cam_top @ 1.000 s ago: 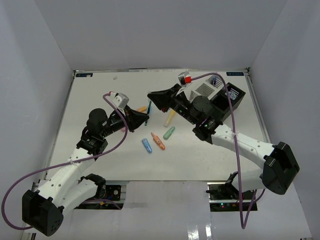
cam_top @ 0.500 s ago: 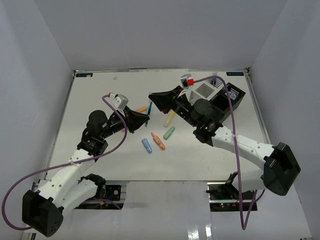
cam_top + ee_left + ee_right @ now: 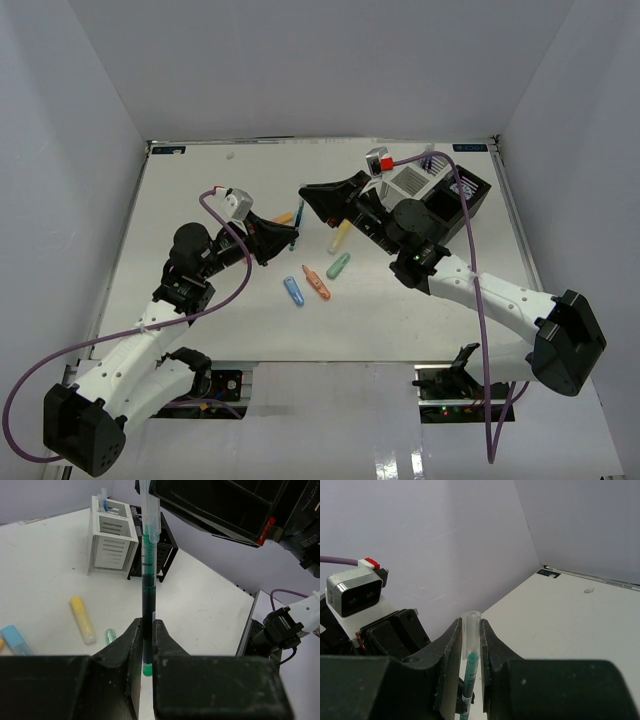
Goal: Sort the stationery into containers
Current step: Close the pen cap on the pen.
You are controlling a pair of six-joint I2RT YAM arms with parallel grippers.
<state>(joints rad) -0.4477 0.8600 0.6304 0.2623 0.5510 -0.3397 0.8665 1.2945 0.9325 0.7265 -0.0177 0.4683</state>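
A thin green pen with a clear cap hangs above the table between both grippers. My left gripper is shut on its lower end. My right gripper is shut on the capped end. In the top view the pen spans the short gap from the left gripper to the right gripper. The white container and the black container stand together at the back right. Yellow, green, orange and blue markers lie on the table.
Another orange marker lies under the left gripper. The white container holds a pale item in its back cell. White walls close the table on three sides. The right arm's cable loops over its forearm.
Both arms have shifted only slightly, the right wrist drifting a little right. The pen stays held at both ends.
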